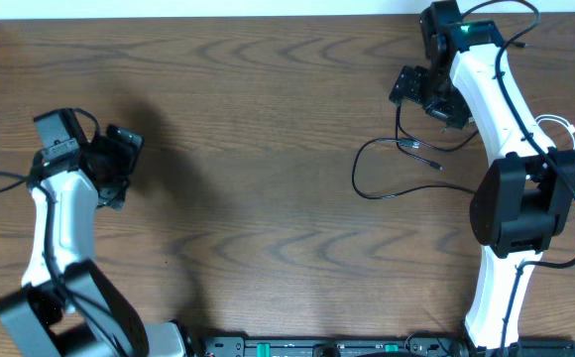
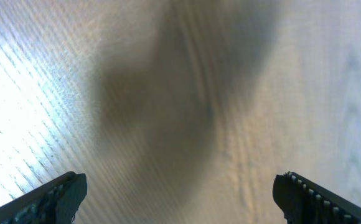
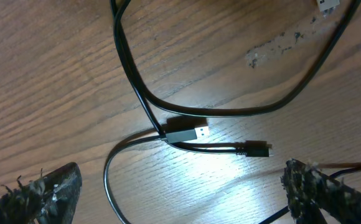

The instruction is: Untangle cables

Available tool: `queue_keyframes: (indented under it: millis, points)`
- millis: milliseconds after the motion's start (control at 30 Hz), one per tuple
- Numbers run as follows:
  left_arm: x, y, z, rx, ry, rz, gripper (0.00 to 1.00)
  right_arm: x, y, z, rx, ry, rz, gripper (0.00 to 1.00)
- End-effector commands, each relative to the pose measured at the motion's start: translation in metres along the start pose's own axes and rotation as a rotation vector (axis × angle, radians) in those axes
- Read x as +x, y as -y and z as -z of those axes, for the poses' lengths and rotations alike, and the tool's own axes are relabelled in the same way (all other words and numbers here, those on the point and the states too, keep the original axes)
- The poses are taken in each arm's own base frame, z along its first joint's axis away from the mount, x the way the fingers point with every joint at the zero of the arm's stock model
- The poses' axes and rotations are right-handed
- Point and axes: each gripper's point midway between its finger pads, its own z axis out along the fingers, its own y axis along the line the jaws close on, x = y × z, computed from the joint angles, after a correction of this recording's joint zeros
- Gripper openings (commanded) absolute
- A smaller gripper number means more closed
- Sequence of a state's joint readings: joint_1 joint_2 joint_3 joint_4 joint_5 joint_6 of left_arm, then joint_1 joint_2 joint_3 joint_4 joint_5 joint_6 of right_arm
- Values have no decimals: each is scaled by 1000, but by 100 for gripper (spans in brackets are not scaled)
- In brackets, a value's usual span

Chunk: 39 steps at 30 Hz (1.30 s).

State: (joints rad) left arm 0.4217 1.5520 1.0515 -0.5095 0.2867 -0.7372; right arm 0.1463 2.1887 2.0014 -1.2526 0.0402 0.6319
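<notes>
Thin black cables (image 1: 355, 177) lie looped on the wooden table at the right, one small plug (image 1: 432, 163) pointing right. A white cable (image 1: 562, 125) peeks out beside the right arm. In the right wrist view the black cables (image 3: 131, 81) cross below the camera, with a USB plug (image 3: 190, 133) and a smaller plug (image 3: 258, 149) side by side, and a white plug (image 3: 327, 5) at the top edge. My right gripper (image 3: 180, 180) (image 1: 428, 99) hovers open over them, touching nothing. My left gripper (image 2: 180, 186) (image 1: 127, 164) is open over bare wood at the far left.
The right arm's thicker black cord (image 1: 525, 129) runs along its white links. The table's back edge (image 1: 218, 18) lies close behind the right gripper. Bare wood (image 1: 258, 188) separates the two arms.
</notes>
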Motion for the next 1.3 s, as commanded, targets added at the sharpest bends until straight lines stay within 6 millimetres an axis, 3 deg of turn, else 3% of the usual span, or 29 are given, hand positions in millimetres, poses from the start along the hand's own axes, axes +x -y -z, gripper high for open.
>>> queue_keyframes:
  millis: [0, 133, 333, 567, 667, 833, 1067, 1267]
  points:
    - [-3, 9, 19, 40, 44, -4, 99, 1, 0, -4, 12, -2, 2, 99]
    - [-8, 9, 30, 13, 109, -37, 100, 1, 0, -4, 12, -2, 2, 99]
    - [5, 17, 23, -53, 169, -156, 100, 1, 0, -4, 12, -2, 2, 99]
    - [33, 67, 6, 50, 309, -319, 100, 1, 0, -4, 12, -2, 2, 99]
    - [48, 72, -4, 84, 333, -358, 100, 1, 0, -4, 12, -2, 2, 99]
    - [75, 49, -27, 78, 312, -395, 99, 1, 0, -4, 12, -2, 2, 99]
    - [97, -8, -50, 17, 272, -395, 100, 1, 0, -4, 12, -2, 3, 99]
    - [108, -38, -57, 56, 297, -387, 100, 1, 0, -4, 12, -2, 3, 99]
